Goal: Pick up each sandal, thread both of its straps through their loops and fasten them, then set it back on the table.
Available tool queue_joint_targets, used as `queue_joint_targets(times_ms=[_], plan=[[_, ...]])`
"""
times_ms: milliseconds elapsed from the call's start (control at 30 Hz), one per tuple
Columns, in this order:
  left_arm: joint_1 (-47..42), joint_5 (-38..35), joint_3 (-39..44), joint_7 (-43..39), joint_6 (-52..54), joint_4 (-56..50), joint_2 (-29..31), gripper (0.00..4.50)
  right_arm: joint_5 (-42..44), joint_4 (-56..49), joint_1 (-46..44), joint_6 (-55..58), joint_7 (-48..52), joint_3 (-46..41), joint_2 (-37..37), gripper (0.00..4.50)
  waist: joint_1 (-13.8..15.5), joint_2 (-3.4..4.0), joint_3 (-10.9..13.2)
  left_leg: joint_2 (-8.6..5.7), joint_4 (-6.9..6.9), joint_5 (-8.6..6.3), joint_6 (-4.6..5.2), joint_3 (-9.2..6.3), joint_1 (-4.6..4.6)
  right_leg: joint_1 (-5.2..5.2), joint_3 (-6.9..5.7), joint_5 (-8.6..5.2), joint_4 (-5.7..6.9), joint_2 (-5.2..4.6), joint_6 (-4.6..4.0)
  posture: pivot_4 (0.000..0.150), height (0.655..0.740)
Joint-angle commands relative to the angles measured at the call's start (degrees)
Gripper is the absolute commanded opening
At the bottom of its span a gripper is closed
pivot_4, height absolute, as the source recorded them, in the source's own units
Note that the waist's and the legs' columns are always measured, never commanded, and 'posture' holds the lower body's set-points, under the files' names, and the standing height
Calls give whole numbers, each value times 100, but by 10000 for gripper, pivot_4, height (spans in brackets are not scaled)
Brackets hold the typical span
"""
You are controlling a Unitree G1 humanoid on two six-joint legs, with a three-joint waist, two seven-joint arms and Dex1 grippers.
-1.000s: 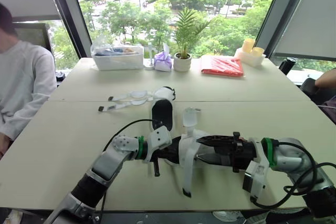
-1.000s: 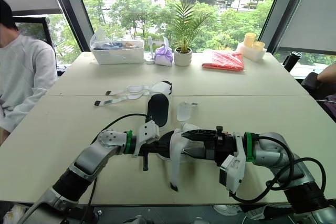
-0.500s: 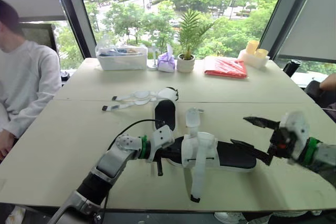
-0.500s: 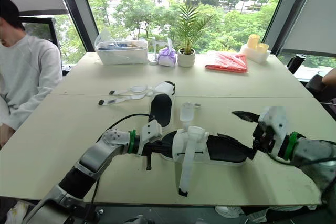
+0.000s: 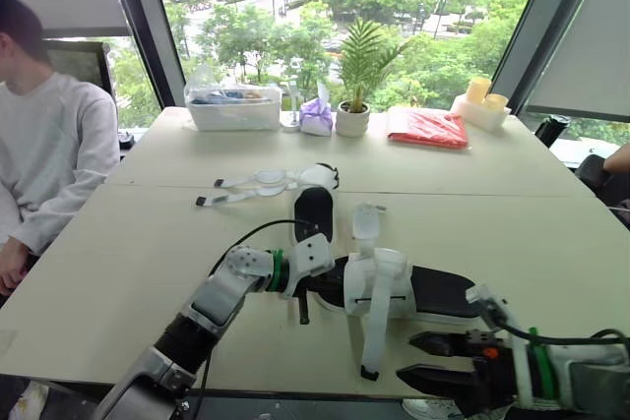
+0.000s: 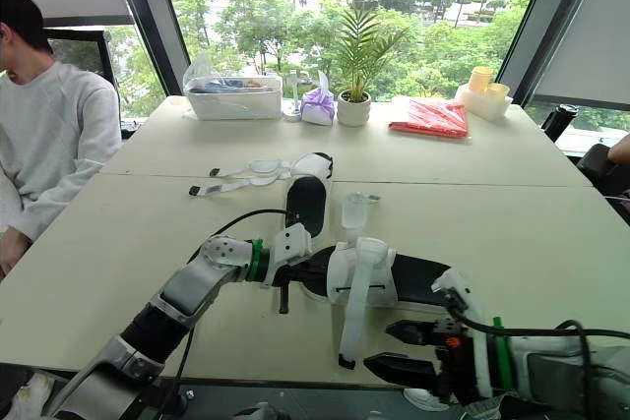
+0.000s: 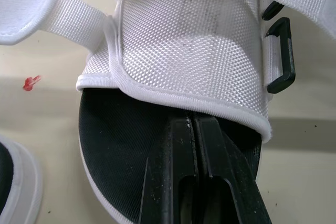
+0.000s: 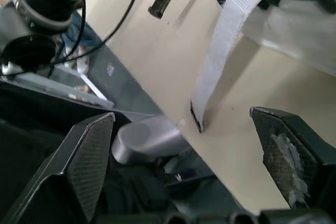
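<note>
The sandal has the left fingers, pressed together, on its insole beneath the upper, and its loose strap ends just ahead of the wide-spread right fingers.

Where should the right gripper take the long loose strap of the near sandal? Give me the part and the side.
Probably just above its black tip, coming from the robot's right. The strap drapes off the sandal and ends flat near the table edge closest to the robot. The open right gripper sits beside that tip, while the left gripper holds the sandal.
</note>
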Motion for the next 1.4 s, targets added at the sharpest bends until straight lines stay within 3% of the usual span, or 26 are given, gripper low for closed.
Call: queue_joint_targets(times_ms=[33, 200, 300, 500, 533, 567, 733, 867, 1167, 1400], plan=[[-50, 74, -66, 17, 21, -36, -46, 0, 206, 68, -207, 121, -430, 122, 336, 44846, 3, 1, -1, -1, 3, -2, 3, 0, -1, 0, 0, 0, 0, -1, 0, 1500, 7400], [-41, 109, -47, 51, 16, -28, -74, 0, 485, 470, -556, 246, -1071, 331, 1126, 44846, 4, -3, -3, -4, 6, -4, 6, 1, -2, 2, 0, 0, 1, -2, 1, 1500, 7400], [-23, 112, -33, 88, 49, -65, -95, 0, 551, 551, -627, 259, -1228, 303, 1368, 37370, 6, -2, -3, -4, 6, -4, 7, 1, -2, 2, 0, 1, 1, -2, 1, 1500, 7400], [22, 107, -21, 114, 66, -109, -105, 0, 406, 561, -642, 386, -1188, 271, 1321, 6480, 3, -2, -3, -6, 6, -5, 9, 1, -2, 3, 0, 1, 1, -1, 2, 1500, 7400], [16, 106, -21, 123, 64, -99, -116, 0, 372, 567, -649, 406, -1157, 286, 1301, 2122, 3, -2, -3, -6, 6, -5, 9, 1, -2, 3, 0, 1, 1, -1, 2, 1500, 7400], [8, 106, -22, 131, 60, -87, -127, 0, 387, 586, -666, 442, -1149, 294, 1294, 968, 3, -2, -3, -6, 6, -5, 9, 1, -2, 3, -1, 1, 1, 0, 2, 1500, 7400], [-6, 108, -1, 149, 29, -34, -150, 0, 788, 616, -1021, 813, -775, 124, 884, 968, 1, -2, -3, -7, 6, -6, 11, 2, -2, 2, -1, 1, 1, -1, 2, 1500, 7400], [4, 132, -8, 131, -53, 57, -136, 0, 1473, 1240, -2179, 1073, -253, -368, 263, 968, -10, 1, -3, -8, 8, -7, 12, 7, -2, -1, -1, 1, 1, -2, 2, 1500, 7400], [-23, 188, -30, 202, -81, 104, -279, 0, 938, 2804, -3841, 1469, 131, -113, 156, 968, 6, -5, -6, -13, 11, -14, 24, 2, -13, -2, -4, 1, -5, -14, 2, 1500, 7400], [76, 210, 6, 271, -74, -12, -198, 0, -79, 3212, -4067, 1582, 961, 445, 95, 968, -6, -4, -7, -17, 13, -15, 26, 4, -11, -2, -2, 2, -4, -20, 2, 1500, 7400]])
